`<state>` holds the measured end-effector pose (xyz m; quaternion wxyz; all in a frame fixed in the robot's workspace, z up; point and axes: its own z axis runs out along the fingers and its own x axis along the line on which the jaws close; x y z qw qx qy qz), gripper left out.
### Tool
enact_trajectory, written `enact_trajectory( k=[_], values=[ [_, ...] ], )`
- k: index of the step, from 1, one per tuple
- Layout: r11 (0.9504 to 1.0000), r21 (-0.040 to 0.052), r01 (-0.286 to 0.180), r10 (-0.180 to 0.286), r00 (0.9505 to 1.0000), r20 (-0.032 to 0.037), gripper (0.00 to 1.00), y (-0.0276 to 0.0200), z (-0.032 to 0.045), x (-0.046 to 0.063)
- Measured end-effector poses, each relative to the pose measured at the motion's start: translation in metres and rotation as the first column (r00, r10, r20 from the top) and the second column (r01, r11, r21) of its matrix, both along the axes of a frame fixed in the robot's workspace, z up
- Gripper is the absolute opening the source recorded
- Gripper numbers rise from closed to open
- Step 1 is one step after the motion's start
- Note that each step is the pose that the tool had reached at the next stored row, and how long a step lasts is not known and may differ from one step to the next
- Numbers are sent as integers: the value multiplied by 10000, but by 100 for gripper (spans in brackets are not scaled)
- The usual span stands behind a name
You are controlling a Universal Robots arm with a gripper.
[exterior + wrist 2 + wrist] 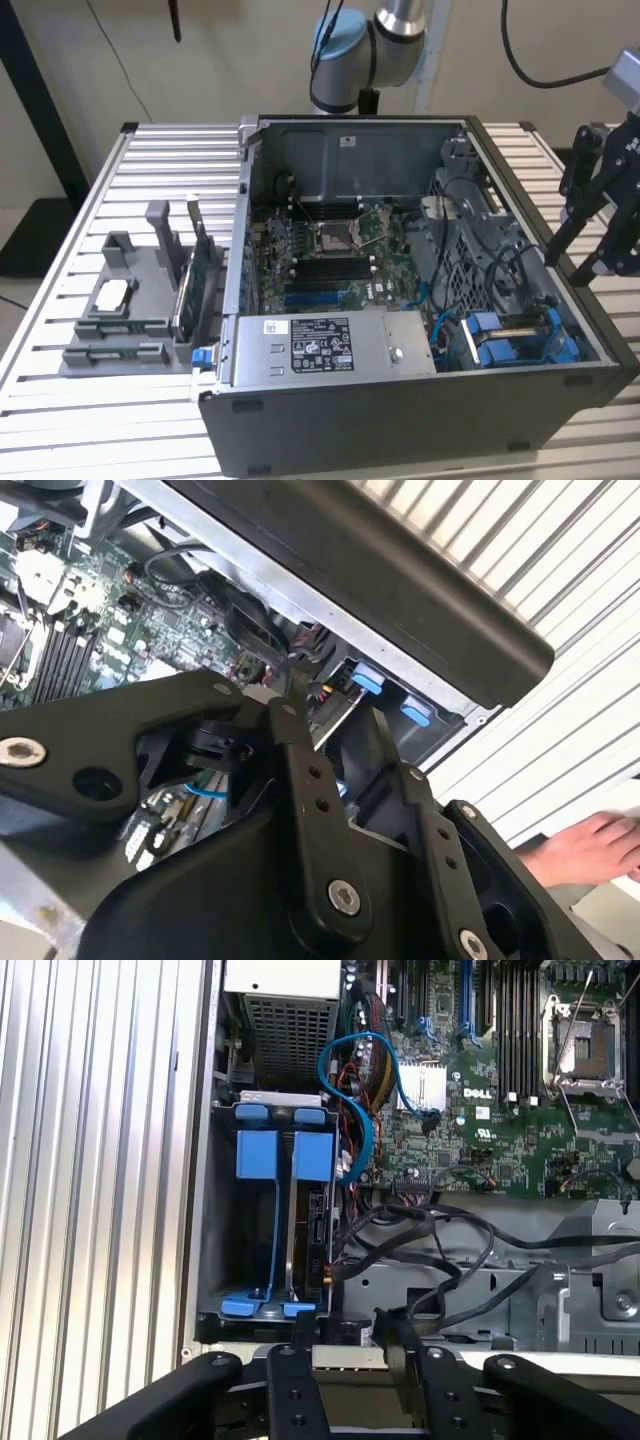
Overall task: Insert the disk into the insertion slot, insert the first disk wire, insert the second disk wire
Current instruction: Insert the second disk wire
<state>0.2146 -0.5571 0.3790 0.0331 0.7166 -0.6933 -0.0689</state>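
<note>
While the dark-grey computer case (400,420) is lying open on the slatted metal table (90,440), a pale wall is standing behind it. A grey parts fixture (125,320) is sitting on the exterior view's left, with bare slats running around it. The tool (570,265) is hanging over the case's wall on the exterior view's right, clear of the rim, its fingers (292,1385) spread apart and gripping nothing. The disk (312,1160) is sitting on edge inside the insertion slot (226,1220), beside the bay's other blue carrier. A blue cable (350,1070) is looping nearby. A person's hand (588,848) is resting beyond the case.
</note>
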Motion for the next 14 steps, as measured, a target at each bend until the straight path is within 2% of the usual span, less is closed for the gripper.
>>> enact_trajectory(
  k=[1,14],
  values=[
    [10000,0,0,0,10000,0,45,0,0,2],
    [10000,-12,-8,8,10000,0,45,10,-13,37]
  ],
)
